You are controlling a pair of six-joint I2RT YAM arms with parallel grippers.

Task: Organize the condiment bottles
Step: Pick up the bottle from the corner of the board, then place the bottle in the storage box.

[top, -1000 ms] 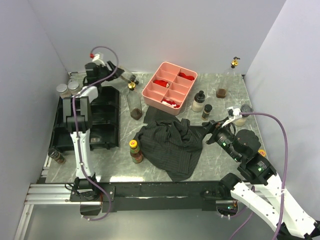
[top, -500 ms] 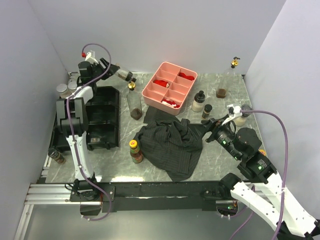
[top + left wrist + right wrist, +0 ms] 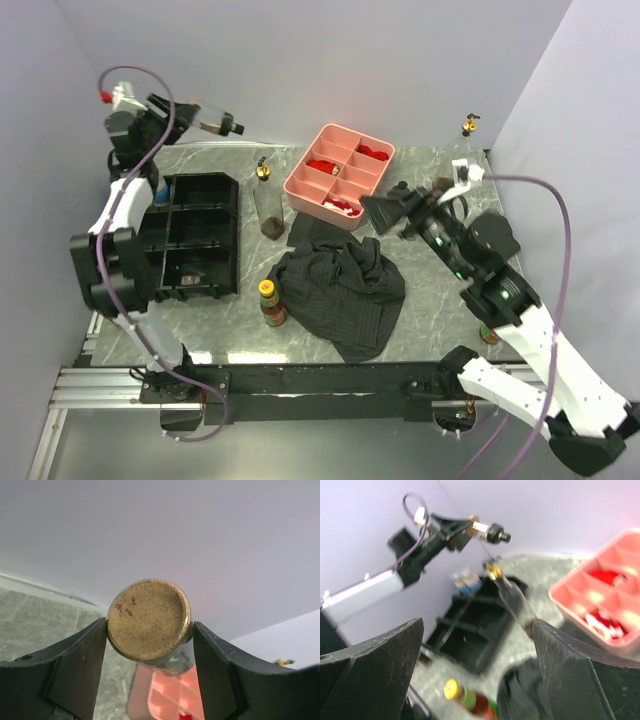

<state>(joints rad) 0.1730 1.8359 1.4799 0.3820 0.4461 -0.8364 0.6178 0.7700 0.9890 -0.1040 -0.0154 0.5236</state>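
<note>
My left gripper [image 3: 192, 115] is raised high at the back left, shut on a small clear bottle [image 3: 213, 123] with a black cap, held sideways in the air. In the left wrist view, the bottle's round base [image 3: 149, 618], full of brown powder, is clamped between the left gripper [image 3: 150, 628] fingers. My right gripper [image 3: 388, 206] hovers open by the pink tray's near right corner; in its own view the right gripper [image 3: 477, 630] is empty. A tall gold-capped bottle [image 3: 267, 203], a yellow-capped bottle [image 3: 270, 302] and a gold-topped bottle [image 3: 467, 126] stand on the table.
A black divided tray [image 3: 196, 236] sits at the left. The pink divided tray [image 3: 340, 175] with red pieces is at the back centre. A dark crumpled cloth [image 3: 345, 288] lies in the middle. Grey walls close in on the left, back and right.
My left gripper has lifted the black-capped bottle up and to the left, well above the table. My right arm has swung up and left toward the pink tray, covering the bottles beside it.
</note>
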